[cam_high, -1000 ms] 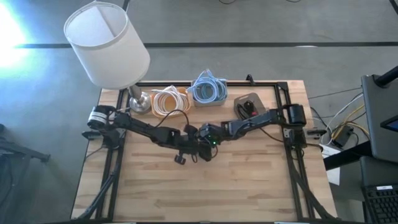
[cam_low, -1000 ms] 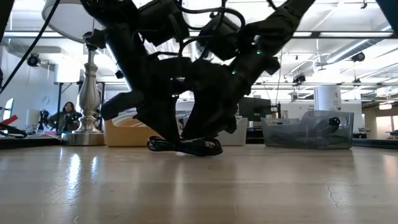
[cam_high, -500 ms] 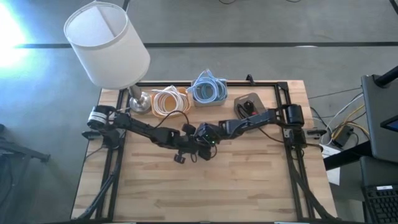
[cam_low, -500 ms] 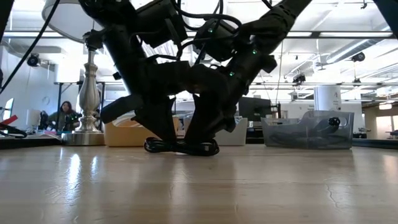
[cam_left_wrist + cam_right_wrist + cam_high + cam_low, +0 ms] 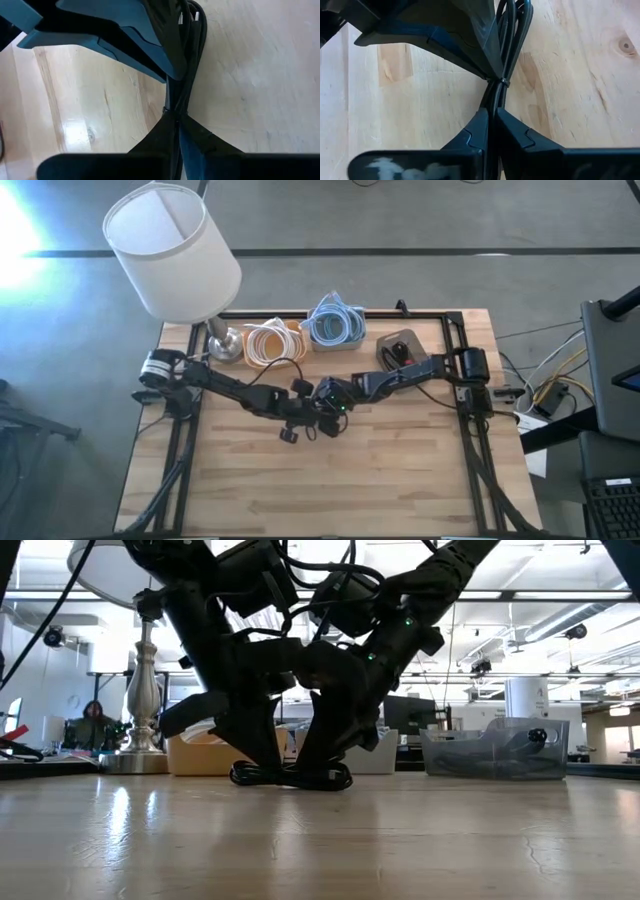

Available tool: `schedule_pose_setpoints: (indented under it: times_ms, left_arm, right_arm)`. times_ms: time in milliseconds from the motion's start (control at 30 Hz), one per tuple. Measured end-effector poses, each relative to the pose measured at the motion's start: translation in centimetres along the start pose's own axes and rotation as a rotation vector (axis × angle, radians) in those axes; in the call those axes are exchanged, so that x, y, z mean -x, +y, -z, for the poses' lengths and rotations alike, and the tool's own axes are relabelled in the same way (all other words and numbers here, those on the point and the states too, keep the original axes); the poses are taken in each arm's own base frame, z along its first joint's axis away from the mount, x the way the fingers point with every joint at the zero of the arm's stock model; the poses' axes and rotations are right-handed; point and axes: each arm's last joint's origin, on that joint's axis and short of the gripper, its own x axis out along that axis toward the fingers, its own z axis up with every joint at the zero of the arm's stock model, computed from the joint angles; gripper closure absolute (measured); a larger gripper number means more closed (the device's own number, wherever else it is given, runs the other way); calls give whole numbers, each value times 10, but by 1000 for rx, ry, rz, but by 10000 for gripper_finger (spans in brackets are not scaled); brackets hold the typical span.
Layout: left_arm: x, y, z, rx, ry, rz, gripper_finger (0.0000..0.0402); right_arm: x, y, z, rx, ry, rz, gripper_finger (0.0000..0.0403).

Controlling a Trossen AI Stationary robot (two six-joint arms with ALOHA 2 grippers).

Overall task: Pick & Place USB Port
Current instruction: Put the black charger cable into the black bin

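Observation:
A black coiled USB cable bundle (image 5: 290, 777) lies on the wooden table (image 5: 400, 470) at its middle, its loops resting on the wood. In the high view both arms cover it. My left gripper (image 5: 300, 418) comes in from the table's left and is shut on the bundle. My right gripper (image 5: 326, 402) comes in from the right, close beside the left one, and is also shut on it. A thin tie (image 5: 504, 80) binds the strands just beyond the right fingers. My left gripper pinches the bundled strands (image 5: 176, 102) between its two fingers (image 5: 150, 142), which lie along the cable. It reaches down from above at a slant. The bundle rests on the table. My right gripper pinches the gathered strands (image 5: 493, 97) between its two fingers (image 5: 520, 135), just short of the tie. The fingers slant down from the table's right and lie along the cable. The bundle's loops stay on the table.
A white-shaded lamp (image 5: 170, 250) stands at the far left on its metal base (image 5: 225, 345). Along the far edge sit a white-and-orange cable coil (image 5: 272, 340), a blue cable coil (image 5: 335, 325) and a grey tray (image 5: 400, 348). A person (image 5: 95, 725) sits far behind.
My right gripper has shut on the cable bundle. The bundle stays on the table.

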Motion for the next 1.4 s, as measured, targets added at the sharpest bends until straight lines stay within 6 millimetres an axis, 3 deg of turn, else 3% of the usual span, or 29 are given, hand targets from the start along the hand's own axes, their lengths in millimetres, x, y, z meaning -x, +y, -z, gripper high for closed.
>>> schedule_pose_setpoints:
  times_ms: [133,400,600,867,1267,1400]
  left_arm:
    - [0,0,0,16,-1,1,369]
    - [0,-1,1,49,12,-8,298]
    - [3,-4,1,104,11,-4,273]
    - [23,-1,4,179,32,-6,287]
    - [55,12,13,207,70,-242,333]
    - [56,11,18,211,75,-254,339]
  right_arm:
    - [0,0,-1,2,0,-3,377]
    - [0,0,0,-1,4,-6,377]
    - [0,1,1,-5,22,-12,377]
    - [5,3,0,-4,21,-12,377]
    - [57,12,-6,-9,46,52,376]
    - [59,13,-7,3,4,82,376]
